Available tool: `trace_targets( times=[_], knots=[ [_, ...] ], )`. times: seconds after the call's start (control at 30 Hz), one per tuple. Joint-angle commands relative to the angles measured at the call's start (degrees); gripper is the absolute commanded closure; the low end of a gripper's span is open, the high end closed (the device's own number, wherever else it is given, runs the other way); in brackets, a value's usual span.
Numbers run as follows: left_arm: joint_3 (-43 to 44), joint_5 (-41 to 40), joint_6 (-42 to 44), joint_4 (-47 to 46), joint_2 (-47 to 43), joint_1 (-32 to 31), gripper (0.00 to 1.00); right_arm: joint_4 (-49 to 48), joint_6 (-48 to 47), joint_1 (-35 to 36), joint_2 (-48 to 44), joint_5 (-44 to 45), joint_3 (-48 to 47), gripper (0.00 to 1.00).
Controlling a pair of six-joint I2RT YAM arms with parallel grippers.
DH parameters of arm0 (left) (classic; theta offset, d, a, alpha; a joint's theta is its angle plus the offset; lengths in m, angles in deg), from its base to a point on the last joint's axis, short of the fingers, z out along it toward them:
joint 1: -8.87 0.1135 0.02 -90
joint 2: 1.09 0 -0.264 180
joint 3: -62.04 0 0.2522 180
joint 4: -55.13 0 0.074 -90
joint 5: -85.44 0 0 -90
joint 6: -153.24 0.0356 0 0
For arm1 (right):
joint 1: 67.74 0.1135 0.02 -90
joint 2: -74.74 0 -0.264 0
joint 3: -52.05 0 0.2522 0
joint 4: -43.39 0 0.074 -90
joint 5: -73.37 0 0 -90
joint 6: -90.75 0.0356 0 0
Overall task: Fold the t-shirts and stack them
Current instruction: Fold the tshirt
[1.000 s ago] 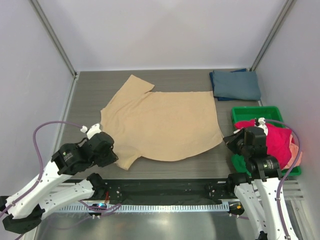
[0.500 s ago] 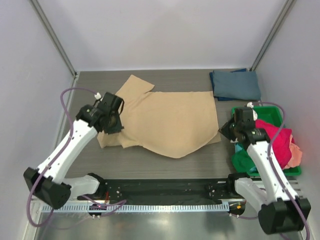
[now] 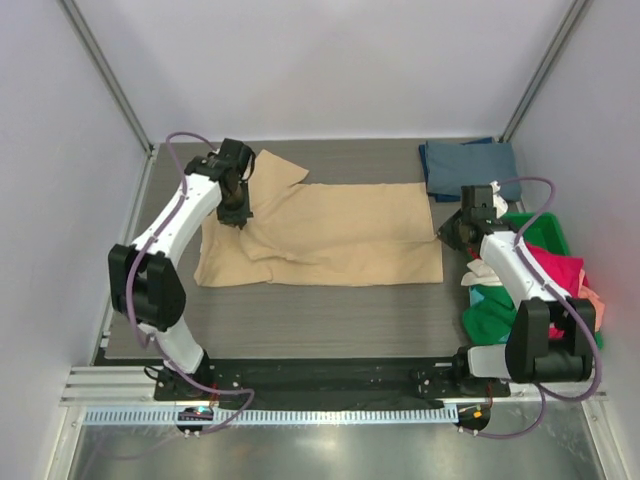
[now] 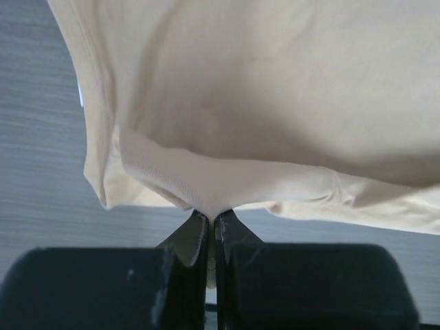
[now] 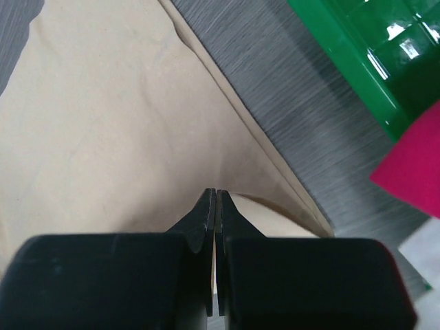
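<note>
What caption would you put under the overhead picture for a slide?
Left claw and right claw each pinch an edge of the tan cloth t-shirt, half folded on the grey table.

Left wrist: tan t-shirt [image 4: 275,103] runs off top and right edges; pinched hem hidden between left fingers [image 4: 197,240].
Right wrist: green bin [image 5: 357,62] and magenta t-shirt [image 5: 412,172] cut by right edge.
Top: right arm [image 3: 505,260] covers bin's left wall.

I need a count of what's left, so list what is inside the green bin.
In the green bin lie a magenta shirt, a green shirt and a peach edge. The right arm covers part of the pile, and anything beneath is hidden.
</note>
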Motion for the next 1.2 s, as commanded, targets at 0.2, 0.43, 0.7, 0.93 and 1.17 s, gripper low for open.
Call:
trace_targets(
  times=[0.2, 0.43, 0.7, 0.93, 1.17],
  knots=[
    [16.6, -0.9, 3.6, 2.8, 15.9, 3.8, 0.68, -7.7, 0.0, -2.9, 11.5, 0.3, -5.5, 0.98],
    [8.3, -3.8, -4.5, 0.2, 5.4, 4.2, 0.25, -5.9, -2.5, -3.9, 12.7, -2.9, -9.5, 0.0],
    [-34.3, 0.1, -22.6, -20.4, -24.9, 4.7, 0.18, -6.4, -3.1, -3.9, -3.8, -12.5, 7.2, 0.0],
    [-49.6, -2.5, -31.2, -26.1, -35.8, 6.6, 0.05, -6.7, -4.5, -3.9, -9.1, -17.4, 17.1, 0.0],
    [-56.0, -1.9, -33.3, -30.2, -39.2, 9.9, 0.07, -10.5, -3.4, -3.9, -5.4, -21.3, 20.8, 0.0]
  ],
)
